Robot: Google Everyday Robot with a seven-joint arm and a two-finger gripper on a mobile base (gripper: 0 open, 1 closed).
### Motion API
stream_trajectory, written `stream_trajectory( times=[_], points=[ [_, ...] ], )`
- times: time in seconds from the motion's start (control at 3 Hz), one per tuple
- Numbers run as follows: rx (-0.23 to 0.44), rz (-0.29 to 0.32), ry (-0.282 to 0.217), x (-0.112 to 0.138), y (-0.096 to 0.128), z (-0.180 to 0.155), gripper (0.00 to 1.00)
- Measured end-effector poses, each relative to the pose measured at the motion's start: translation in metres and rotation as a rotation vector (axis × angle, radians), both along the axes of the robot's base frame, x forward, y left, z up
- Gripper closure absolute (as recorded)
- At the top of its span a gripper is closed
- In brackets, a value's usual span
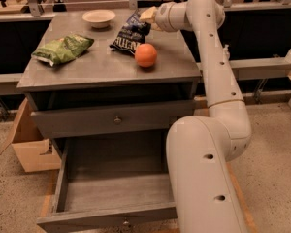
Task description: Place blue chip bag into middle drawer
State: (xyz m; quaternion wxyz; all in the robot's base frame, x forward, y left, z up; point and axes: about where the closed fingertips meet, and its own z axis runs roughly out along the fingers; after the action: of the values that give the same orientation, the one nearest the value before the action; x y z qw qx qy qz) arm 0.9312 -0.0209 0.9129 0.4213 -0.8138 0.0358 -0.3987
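- Camera view is showing a grey wooden cabinet [102,68] from the front and slightly above, with the robot's white arm [211,67] rising at its right side and bending over the back of the top.
- At the end of that arm, the gripper [146,16] is sitting at the back right of the cabinet top, touching the upper end of the blue chip bag [130,34]; whether it is clamping the bag or just resting against it cannot be told.
- The blue chip bag is lying on the cabinet top with its far end tilted up toward the gripper and its near end just beside an orange [146,55].
- 1 pale bowl [99,17] is standing at the back of the top, left of the bag and apart from it.
- 1 green chip bag [63,49] is lying near the left edge, well apart from the blue one.
- Below the top, a closed drawer front [77,123] with a round knob [117,120] is facing the camera.
- Under it, the middle drawer [111,193] is standing pulled out, its plank floor showing and the arm's thick lower link [203,178] covering its right side.
- 1 cardboard box [29,152] is sitting on the floor to the left of the cabinet.
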Motion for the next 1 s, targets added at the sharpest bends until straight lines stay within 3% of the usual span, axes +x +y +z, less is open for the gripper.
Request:
stream_trajectory(
  times=[0.33,0.67,1.0],
  points=[
    [0.034,-0.063,0.01,0.007,0.0,0.016,1.0],
    [0.121,-0.155,0.044,0.017,0.005,0.038,1.0],
    [0.246,-0.245,0.111,0.023,0.025,0.065,1.0]
  ],
)
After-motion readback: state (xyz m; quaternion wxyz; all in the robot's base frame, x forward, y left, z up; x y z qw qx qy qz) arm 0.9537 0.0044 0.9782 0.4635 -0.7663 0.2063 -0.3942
